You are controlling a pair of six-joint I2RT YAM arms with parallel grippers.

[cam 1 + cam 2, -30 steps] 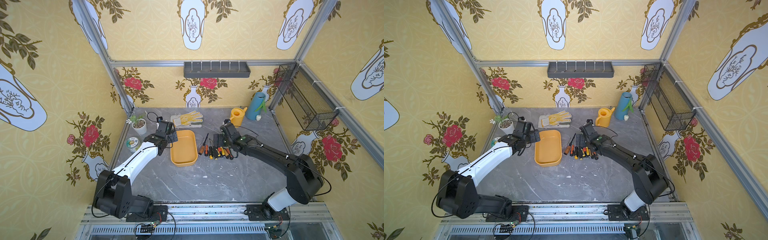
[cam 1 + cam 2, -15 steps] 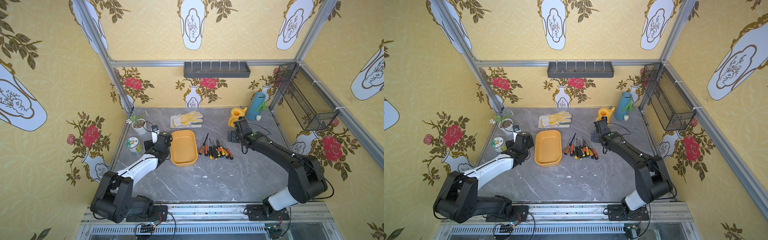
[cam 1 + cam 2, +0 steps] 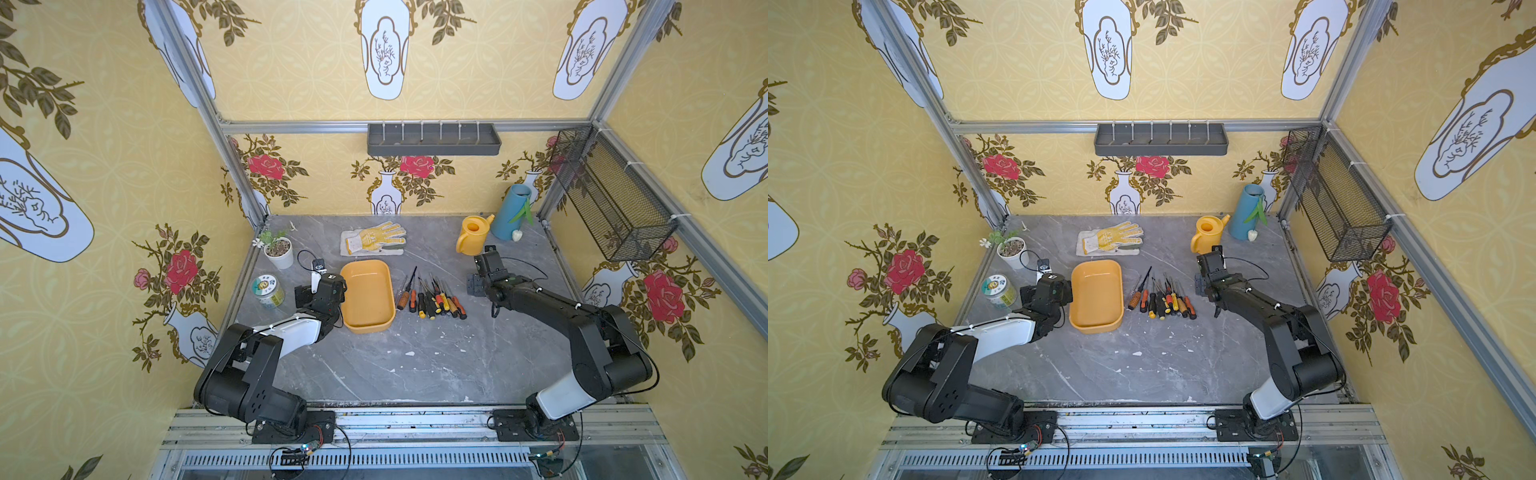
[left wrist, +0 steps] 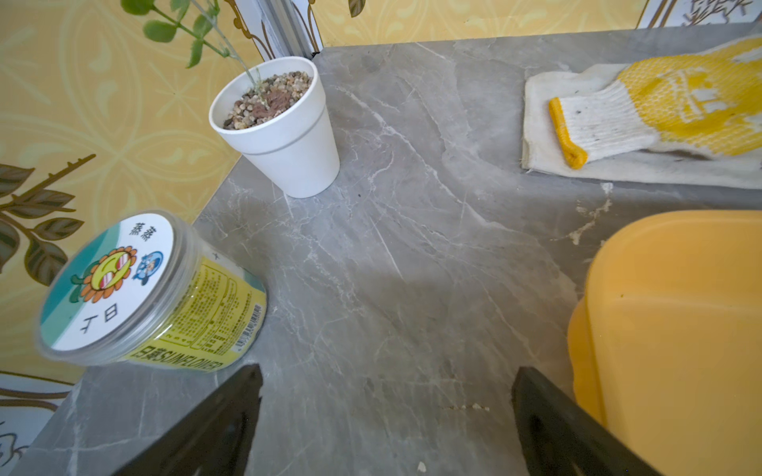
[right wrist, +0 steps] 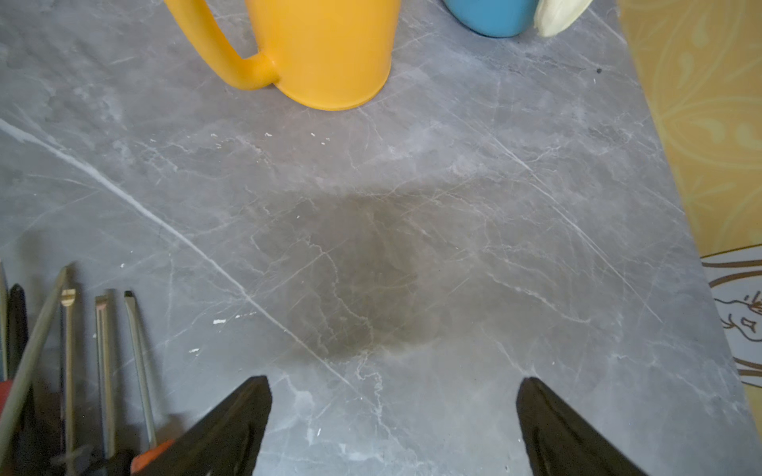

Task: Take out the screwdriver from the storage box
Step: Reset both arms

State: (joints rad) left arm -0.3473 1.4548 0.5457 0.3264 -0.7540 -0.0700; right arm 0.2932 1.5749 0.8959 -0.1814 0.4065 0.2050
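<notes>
Your left gripper stands with its jaws wide and nothing between them. The box is just beside it, on its right; whether one finger touches the box wall, you cannot tell. The screwdrivers lie in a row on the table, outside the box, just beside its right wall. Your right gripper is also wide and empty, near the screwdrivers, on their right.

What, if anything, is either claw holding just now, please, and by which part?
Nothing is held. The left claw stands open and empty beside the storage box; the right claw stands open over bare table, beside the screwdrivers.
</notes>
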